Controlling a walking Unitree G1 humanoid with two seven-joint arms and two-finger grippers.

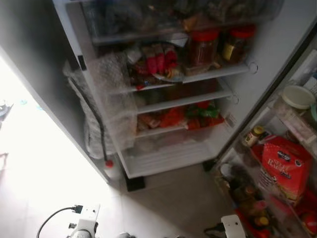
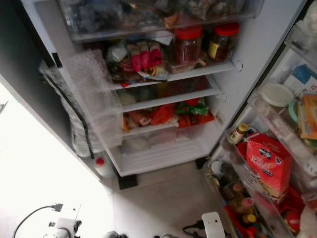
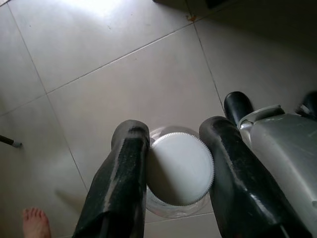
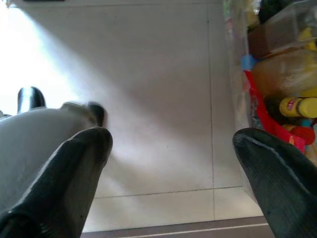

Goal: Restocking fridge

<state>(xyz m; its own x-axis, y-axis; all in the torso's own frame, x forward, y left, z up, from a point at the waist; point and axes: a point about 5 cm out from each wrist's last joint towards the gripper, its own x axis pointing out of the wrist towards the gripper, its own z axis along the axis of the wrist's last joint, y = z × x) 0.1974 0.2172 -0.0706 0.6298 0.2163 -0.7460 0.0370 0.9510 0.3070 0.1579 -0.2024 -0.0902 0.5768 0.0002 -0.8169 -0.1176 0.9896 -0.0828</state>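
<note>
A white-lidded jar (image 3: pixel 179 171) is seen gripped between the two black fingers (image 3: pixel 121 183) of the left hand (image 3: pixel 176 173), held low over the tiled floor (image 3: pixel 124 84); a person's bare foot (image 3: pixel 35 223) is caught at the frame's edge. The right hand (image 4: pixel 171 163) is held spread and empty above the same tiles, close beside the packed racks of the open fridge door (image 2: pixel 257 198). By the look of it, the restocking is judged to be in mid-course: the jar has been picked up but is not yet shelved, and a lift and reach into the fridge (image 1: pixel 163 89) remain to be made. Farther off, the fridge is shown wide open, its shelves already crowded: two red-lidded jars (image 1: pixel 218 44) are set on an upper shelf, red and green packets (image 1: pixel 193 116) are stacked lower down, and the bottom drawer (image 1: pixel 163 153) appears nearly bare. A red carton (image 2: pixel 267 161) and small bottles are lodged in the door racks. A sheet of bubble wrap is hung over the fridge's left side, with a red-capped bottle (image 1: pixel 110 168) below it. Strong daylight is thrown across the pale floor from the left.
</note>
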